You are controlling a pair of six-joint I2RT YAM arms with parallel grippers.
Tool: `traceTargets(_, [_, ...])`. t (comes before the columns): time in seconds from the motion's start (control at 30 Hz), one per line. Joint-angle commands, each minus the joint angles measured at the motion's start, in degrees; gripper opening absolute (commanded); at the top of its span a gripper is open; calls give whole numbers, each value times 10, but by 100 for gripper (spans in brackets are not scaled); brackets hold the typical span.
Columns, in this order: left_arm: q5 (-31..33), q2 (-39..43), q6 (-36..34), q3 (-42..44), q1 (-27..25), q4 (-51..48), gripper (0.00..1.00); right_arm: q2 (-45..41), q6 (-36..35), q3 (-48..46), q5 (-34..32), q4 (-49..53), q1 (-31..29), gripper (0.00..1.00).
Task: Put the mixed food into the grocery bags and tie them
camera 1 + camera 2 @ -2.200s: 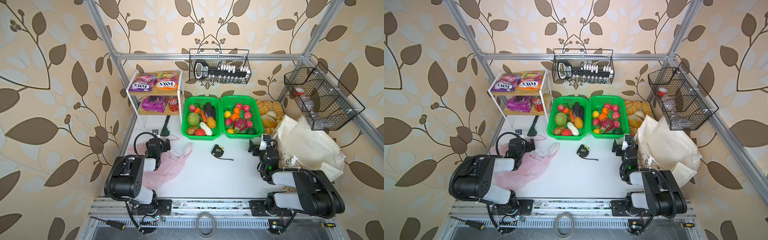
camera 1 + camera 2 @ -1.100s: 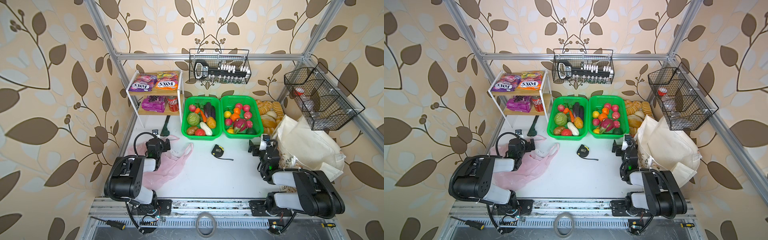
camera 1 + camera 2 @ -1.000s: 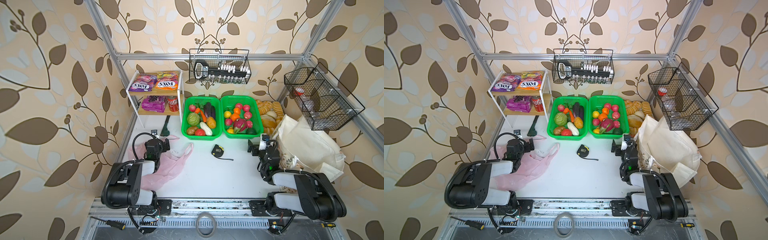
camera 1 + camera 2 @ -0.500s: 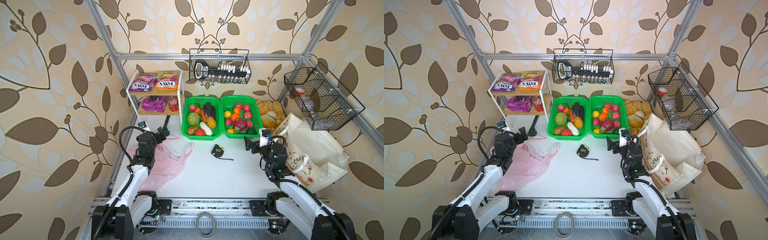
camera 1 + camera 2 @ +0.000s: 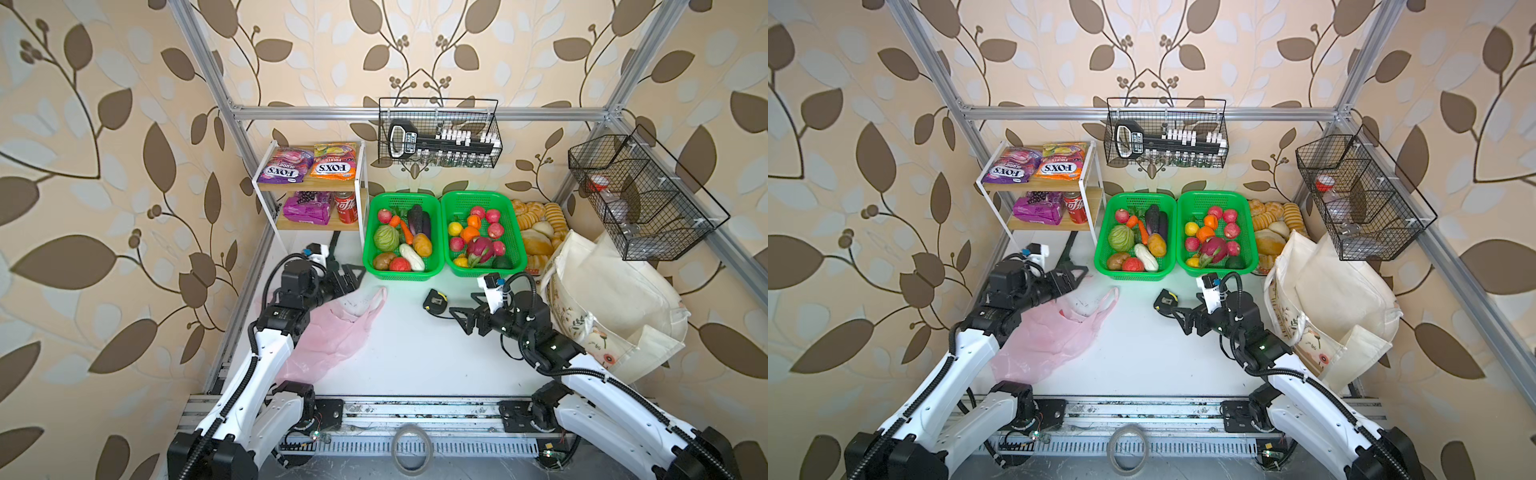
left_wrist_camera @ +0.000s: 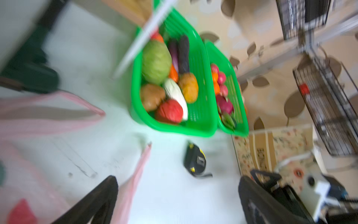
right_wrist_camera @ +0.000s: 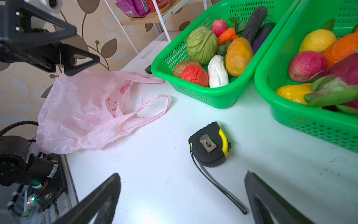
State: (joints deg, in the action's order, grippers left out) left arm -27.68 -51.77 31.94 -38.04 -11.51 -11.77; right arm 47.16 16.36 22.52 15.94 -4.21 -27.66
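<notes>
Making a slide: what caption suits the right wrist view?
Open right gripper facing a tape measure, pink plastic bag and two green produce baskets beyond.

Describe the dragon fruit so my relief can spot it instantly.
Start at the big cream canvas tote bag and take the green plastic mesh basket nearer it. Toward its front lies the pink dragon fruit: the biggest piece there, magenta with green leafy scales, unlike the small round fruits around it.
</notes>
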Motion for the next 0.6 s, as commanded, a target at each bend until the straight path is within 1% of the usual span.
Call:
traceTargets(0.0, [-24,6,0,7,-57,-24,99,60,65,-6,103,-105,-34,100])
traceTargets(0.1, [15,-8,20,15,-66,-18,99,134,65,50,35,-34,-104,100])
traceTargets(0.13, [20,-10,19,13,-66,-22,99,161,66,62,21,-32,-124,100])
traceTargets(0.17, [26,-11,16,10,-66,-28,99,175,70,65,20,-36,-131,100])
traceTargets(0.2, [40,-12,13,4,-66,-38,99,207,97,66,21,-67,-142,100])
traceTargets(0.23, [80,-8,7,-7,-66,-67,99,235,141,58,14,-112,-147,100])
traceTargets(0.27, [102,-4,-9,-15,-66,-89,99,258,170,49,19,-165,-148,100])
traceTargets(0.3, [113,-1,-21,-21,-66,-103,99,273,183,50,17,-179,-148,100])
traceTargets(0.33, [122,3,-35,-29,-66,-119,99,288,185,59,19,-178,-149,100])
traceTargets(0.4, [125,9,-55,-38,-66,-144,99,322,169,98,20,-136,-152,100])
traceTargets(0.47, [115,13,-56,-45,-66,-173,99,332,154,123,-8,-108,-160,100])
traceTargets(0.57, [82,15,-6,-39,-66,-206,99,330,109,173,-51,-28,-172,100])
